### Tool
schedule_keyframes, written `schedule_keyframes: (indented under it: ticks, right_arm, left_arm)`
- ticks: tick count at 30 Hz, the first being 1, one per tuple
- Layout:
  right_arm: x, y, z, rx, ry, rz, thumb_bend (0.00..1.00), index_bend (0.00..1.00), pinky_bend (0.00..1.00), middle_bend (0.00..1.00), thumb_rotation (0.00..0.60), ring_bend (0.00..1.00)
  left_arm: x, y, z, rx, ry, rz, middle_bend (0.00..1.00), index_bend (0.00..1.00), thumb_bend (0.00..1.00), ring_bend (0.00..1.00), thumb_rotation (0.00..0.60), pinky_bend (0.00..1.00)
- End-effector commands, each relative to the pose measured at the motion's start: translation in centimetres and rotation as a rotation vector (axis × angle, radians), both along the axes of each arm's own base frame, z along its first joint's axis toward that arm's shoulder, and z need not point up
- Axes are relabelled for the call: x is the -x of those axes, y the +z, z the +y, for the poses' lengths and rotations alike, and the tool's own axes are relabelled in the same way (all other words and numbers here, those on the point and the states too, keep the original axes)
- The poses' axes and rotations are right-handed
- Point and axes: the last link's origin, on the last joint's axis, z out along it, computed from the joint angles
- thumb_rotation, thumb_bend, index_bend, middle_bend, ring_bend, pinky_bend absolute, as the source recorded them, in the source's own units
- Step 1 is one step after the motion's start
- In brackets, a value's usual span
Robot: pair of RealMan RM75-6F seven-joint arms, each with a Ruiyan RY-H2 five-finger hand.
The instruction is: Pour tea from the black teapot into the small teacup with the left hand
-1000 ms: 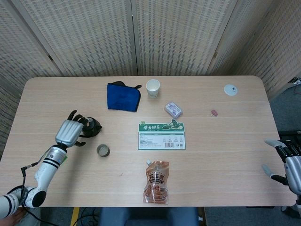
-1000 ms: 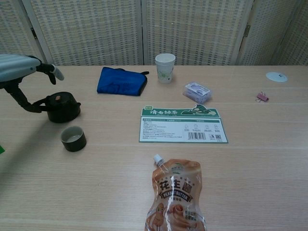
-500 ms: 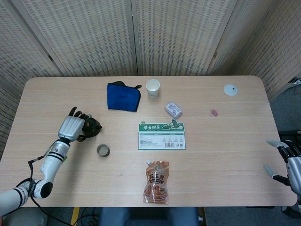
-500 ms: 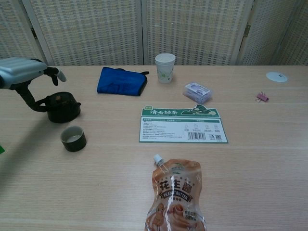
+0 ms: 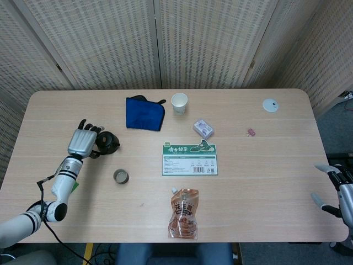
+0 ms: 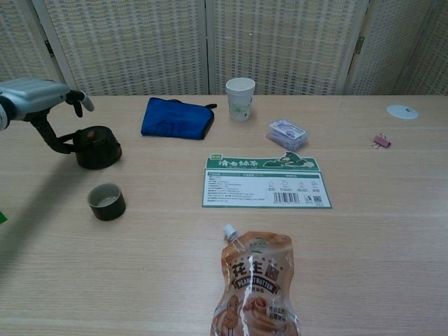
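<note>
The left hand (image 5: 83, 144) grips the handle of the black teapot (image 6: 98, 146) near the counter's (image 5: 265, 182) left edge, fingers otherwise spread. The small teacup (image 6: 107, 201) stands just nearer the front edge. The right hand (image 5: 337, 187) hangs open off the counter's right front corner.

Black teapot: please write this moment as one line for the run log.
step: grasp | left hand: at black teapot handle, grip unclear | small teacup: apart, nearer camera | right hand: idle, open
</note>
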Motion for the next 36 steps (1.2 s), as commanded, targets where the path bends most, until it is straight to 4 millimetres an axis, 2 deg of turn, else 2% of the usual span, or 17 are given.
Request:
schedule_keyframes:
  ticks: [1, 5, 11, 16, 36]
  right_arm:
    - [0.0, 0.0, 0.0, 0.0, 0.0, -0.001, 0.2, 0.26, 0.22, 0.3, 0.6, 0.22]
    - [0.0, -0.1, -0.2, -0.005, 0.003, -0.001, 0.2, 0.26, 0.22, 0.3, 0.6, 0.22]
    - [-0.3, -0.2, -0.6, -0.008, 0.016, 0.001, 0.2, 0.26, 0.22, 0.3, 0.6, 0.22]
    - [-0.5, -0.2, -0.8, -0.01, 0.021, 0.007, 0.2, 0.26, 0.22, 0.3, 0.6, 0.22]
    - [-0.6, 0.1, -0.3, -0.004, 0.011, 0.013, 0.2, 0.26, 0.22, 0.3, 0.6, 0.22]
  left_arm:
    - [0.0, 0.0, 0.2, -0.003, 0.007, -0.009, 0.26, 0.19, 0.11, 0.16, 0.6, 0.0]
    - [0.1, 0.5, -0.7, -0.002, 0.0, -0.048, 0.26, 0.2, 0.11, 0.16, 0.6, 0.0]
    - [-0.1, 1.2, -3.0, 0.055, -0.034, -0.165, 0.26, 0.27, 0.11, 0.19, 0.6, 0.0]
    - [0.0, 1.6, -4.2, 0.094, -0.082, -0.196, 0.26, 0.3, 0.11, 0.21, 0.6, 0.0]
    - [2.0, 0.5, -4.4, 0.137, -0.138, -0.098, 0.32, 0.35, 0.11, 0.25, 0.6, 0.0]
